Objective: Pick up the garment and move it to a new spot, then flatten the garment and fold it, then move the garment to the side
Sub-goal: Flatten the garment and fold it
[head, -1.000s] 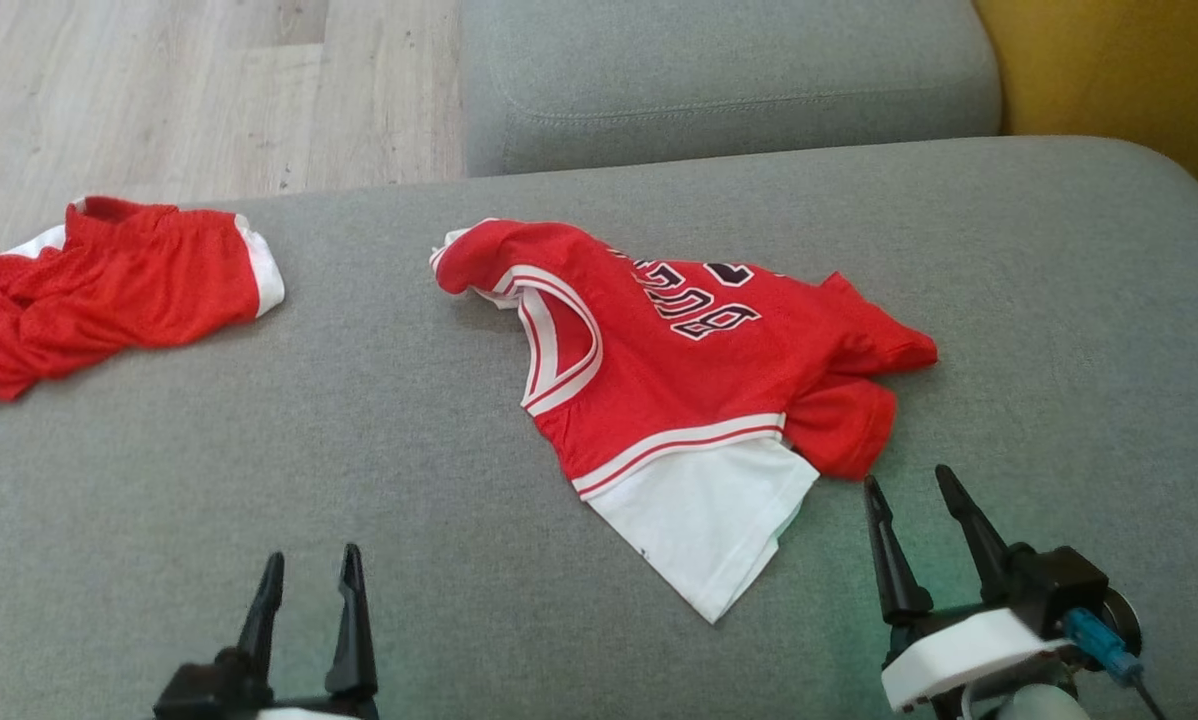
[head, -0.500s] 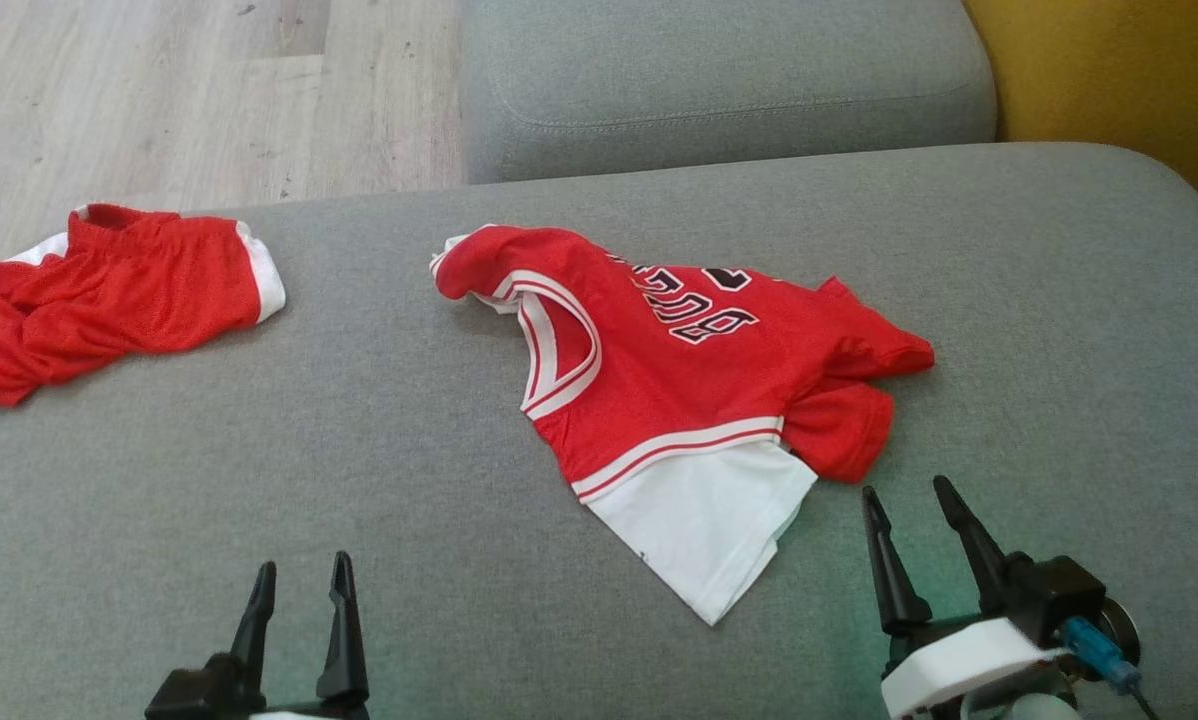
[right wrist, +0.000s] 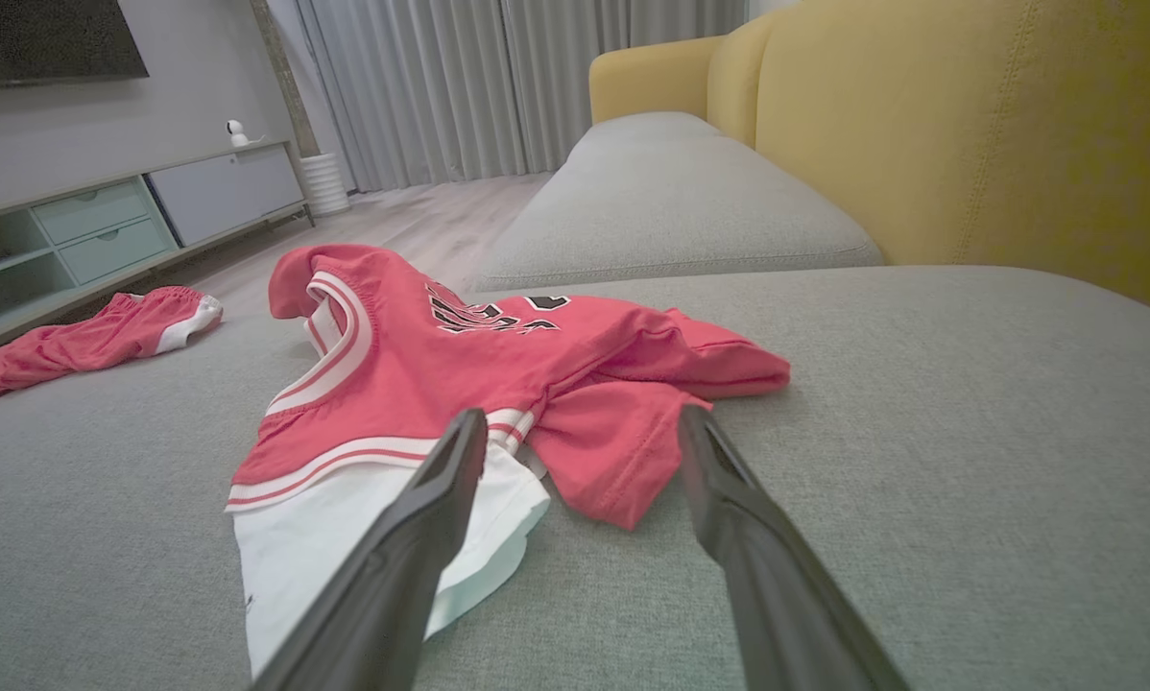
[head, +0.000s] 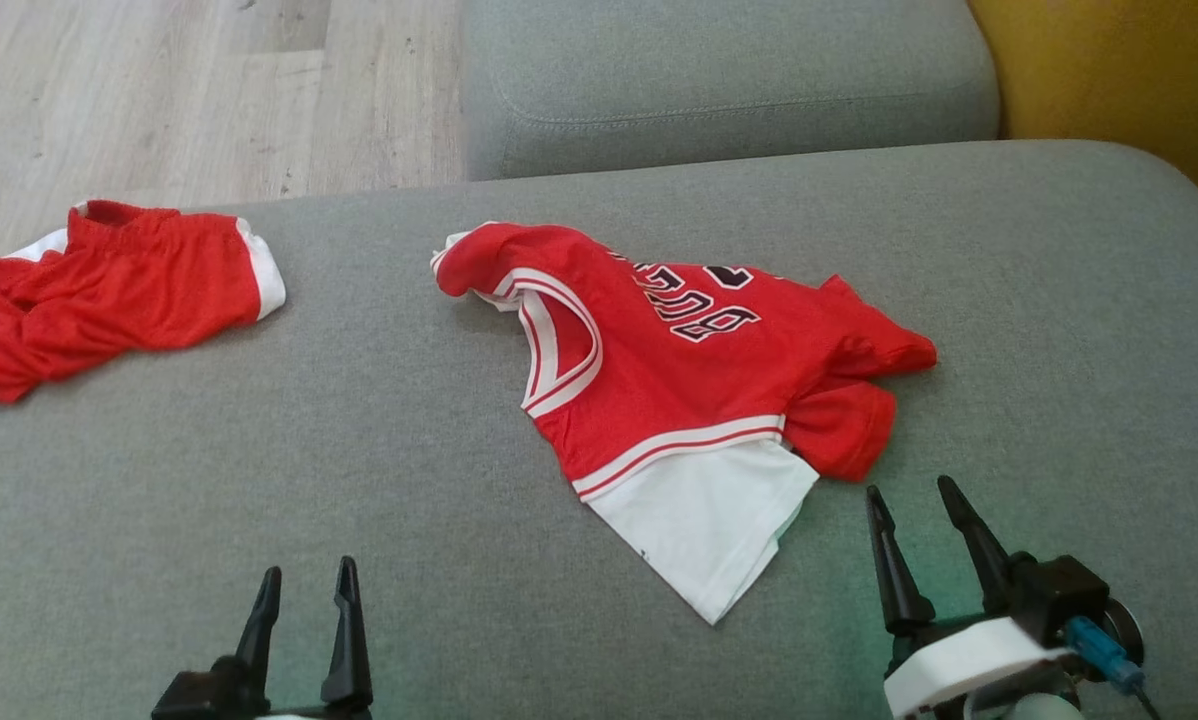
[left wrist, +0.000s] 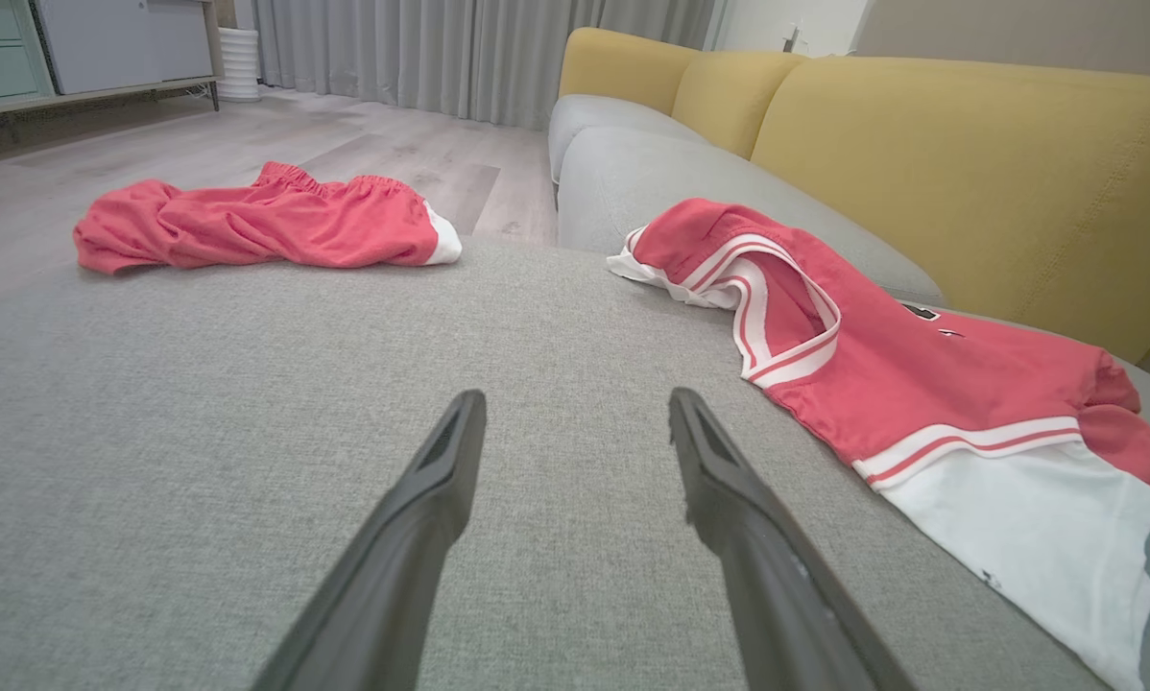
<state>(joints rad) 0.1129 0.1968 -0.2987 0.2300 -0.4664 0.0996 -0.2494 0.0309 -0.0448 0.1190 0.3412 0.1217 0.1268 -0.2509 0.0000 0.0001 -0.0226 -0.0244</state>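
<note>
While both arms wait at the near edge, the grey sofa cushion (head: pixel 359 450) spreads across the head view. The red jersey (head: pixel 679 380) lies crumpled on it just toward three o'clock of centre, with its white underlayer pointing to six o'clock and a red fold bunched at four. A pair of red shorts (head: pixel 109 290) lies well apart at ten o'clock. At five o'clock the right gripper (head: pixel 909 487) has its jaws spread wide and empty, tips near that red fold but not touching it. At seven o'clock the left gripper (head: pixel 309 568) is equally wide and holds nothing, over bare cushion.

The bunched fold is the likely trouble. A pinch there could catch several layers, so the jersey would lift twisted and resist flattening. Fingertips driven too low could also snag the soft cushion.

Compared with a second ago, both grippers sit slightly nearer six o'clock. The jersey and shorts lie as they did.
</note>
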